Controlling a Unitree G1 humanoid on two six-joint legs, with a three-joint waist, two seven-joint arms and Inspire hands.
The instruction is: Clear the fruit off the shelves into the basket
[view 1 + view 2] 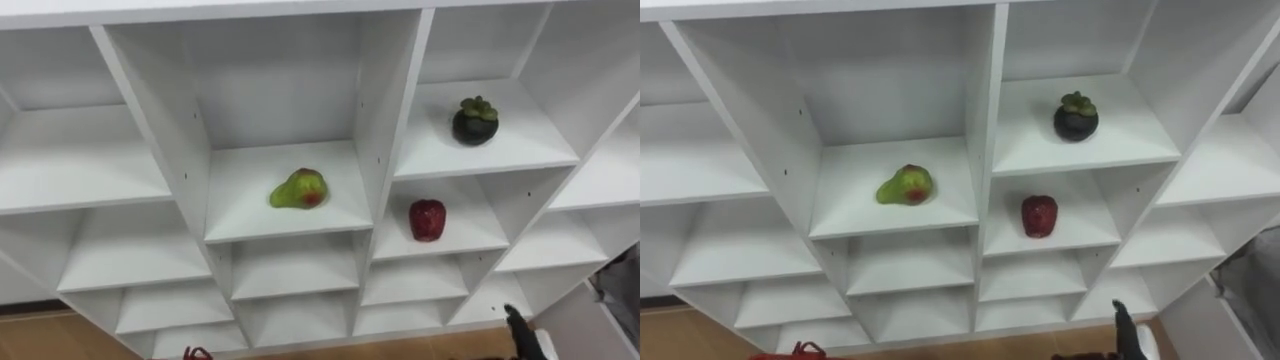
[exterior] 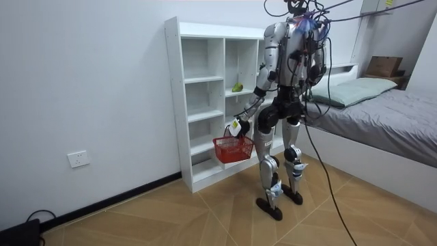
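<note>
Three fruits sit in the closet (image 1: 385, 90).

Left eye view: the green-and-red fruit (image 1: 298, 189) is in the middle compartment. The dark mangosteen (image 1: 475, 121) is one column right and a shelf higher, with the red fruit (image 1: 427, 219) on the shelf below it. The right hand (image 1: 520, 330) pokes in at the lower right edge, well below all three; how far open it is, I cannot tell.

Room view: the robot stands facing the closet. Its left hand (image 2: 240, 128) is closed round the handle of the red basket (image 2: 233, 149), which hangs low, close to the shelves.

Right eye view: same layout; the basket's handle peeks in at bottom left.

Risks:
- A nudged round fruit could roll back or off the shelf lip.
- The upright divider could catch a reaching hand.
- With the basket held so low, a dropped fruit could miss it.
</note>
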